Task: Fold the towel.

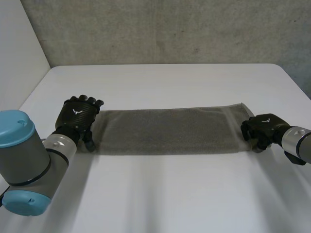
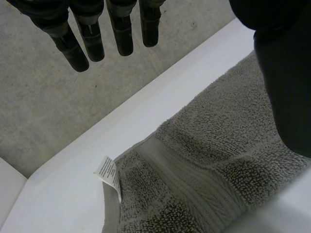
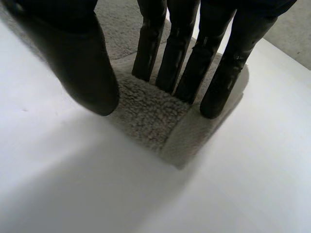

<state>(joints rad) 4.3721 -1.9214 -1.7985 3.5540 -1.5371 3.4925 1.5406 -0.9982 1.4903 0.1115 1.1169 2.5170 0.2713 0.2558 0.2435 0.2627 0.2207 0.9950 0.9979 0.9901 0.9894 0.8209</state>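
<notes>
Two hands, one at each end of the grey towel (image 1: 165, 130), which lies in a long strip across the white worktop (image 1: 165, 82). Left hand (image 1: 77, 116) at the left end, fingers (image 2: 121, 34) straight and spread, clear of the cloth. A white label (image 2: 108, 174) sticks out at that corner, print too small to read. Right hand (image 1: 262, 128) at the right end, straight fingers (image 3: 223, 82) pressing the corner flat, thumb held apart.

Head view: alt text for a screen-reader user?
A grey towel lies flat lengthwise across a white table, with a black robot hand at each short end. The left hand is at its left end, the right hand at its right end.
</notes>
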